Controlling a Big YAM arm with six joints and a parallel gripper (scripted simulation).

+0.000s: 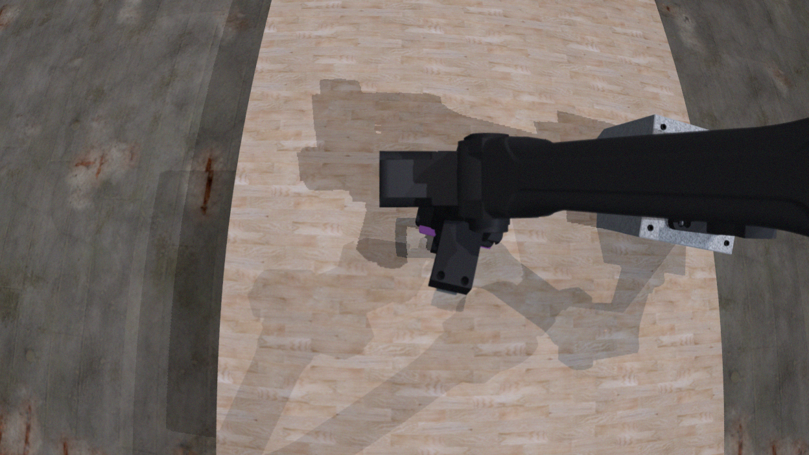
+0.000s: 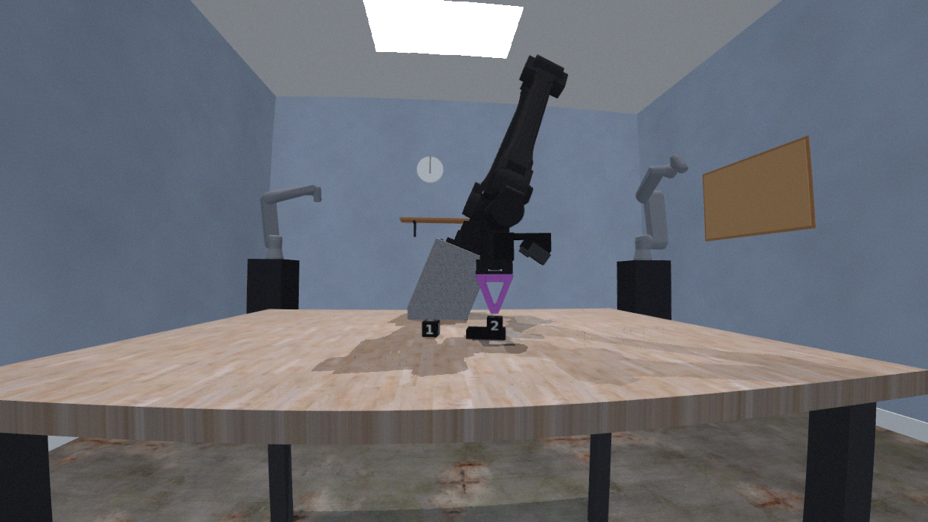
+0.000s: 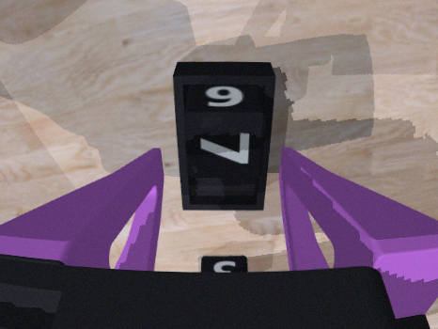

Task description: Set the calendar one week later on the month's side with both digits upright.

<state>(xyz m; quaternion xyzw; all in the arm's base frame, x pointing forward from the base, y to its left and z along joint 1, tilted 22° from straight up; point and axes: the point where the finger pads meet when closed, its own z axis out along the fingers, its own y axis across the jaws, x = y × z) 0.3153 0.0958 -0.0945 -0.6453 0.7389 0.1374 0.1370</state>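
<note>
In the exterior view, a black tray (image 2: 483, 332) lies flat on the wooden table. One black cube (image 2: 494, 325) stands in its right end and shows a 2 toward this camera. A second cube (image 2: 428, 329), showing a 1, stands on the table a little left of the tray. My purple-fingered gripper (image 2: 494, 305) points straight down just above the cube in the tray. In the wrist view the fingers stand apart on either side of the tray and touch nothing. The cube there shows a 9 and a 7. The loose cube (image 3: 224, 265) peeks out at the bottom. In the top view the arm hides the tray and cubes.
The arm's grey mounting block (image 2: 442, 282) stands tilted well behind the loose cube. Two grey moving arms on black pedestals (image 2: 272, 284) (image 2: 643, 285) stand beyond the table's far edge.
</note>
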